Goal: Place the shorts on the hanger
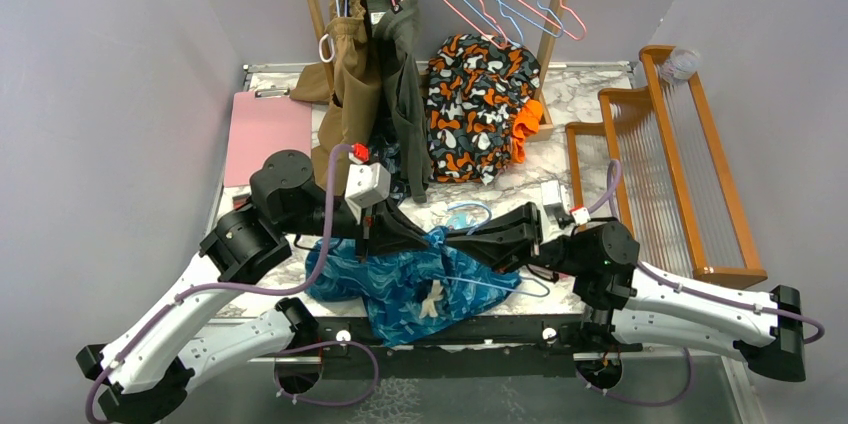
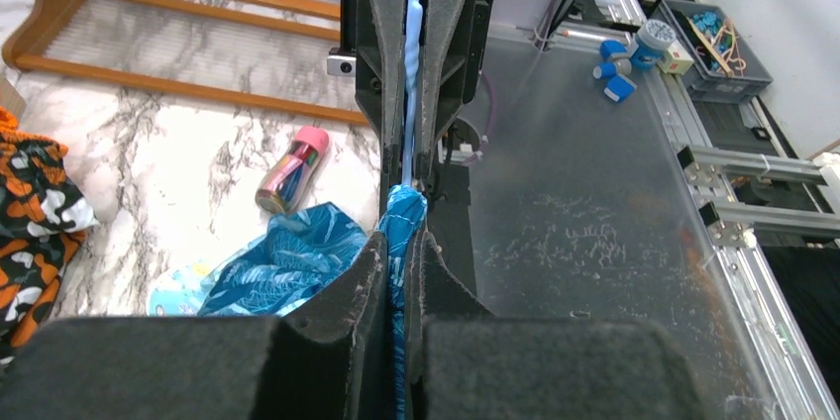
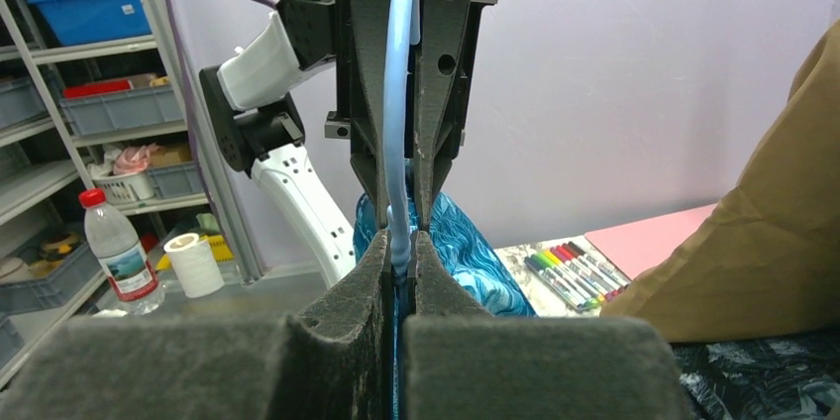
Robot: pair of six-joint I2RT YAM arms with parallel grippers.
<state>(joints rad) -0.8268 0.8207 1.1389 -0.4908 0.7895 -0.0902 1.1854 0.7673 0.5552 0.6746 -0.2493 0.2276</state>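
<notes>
Shorts (image 1: 400, 289) hang bunched above the table's (image 1: 585, 94) near edge, one fold reaching past it. Above the shorts the claws meet tip to tip. The left gripper (image 1: 440, 242) is pinched on shorts fabric. The right gripper (image 1: 472, 244) is clamped on the hanger (image 1: 500, 288), whose wire trails right of the shorts. Bare marble lies behind the shorts.

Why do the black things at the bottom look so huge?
Left wrist view: the left fingers sit at the lens, so they loom, pinching the shorts. Right wrist view: same for the right fingers, on the hanger. Top view: even light, nothing looms.
</notes>
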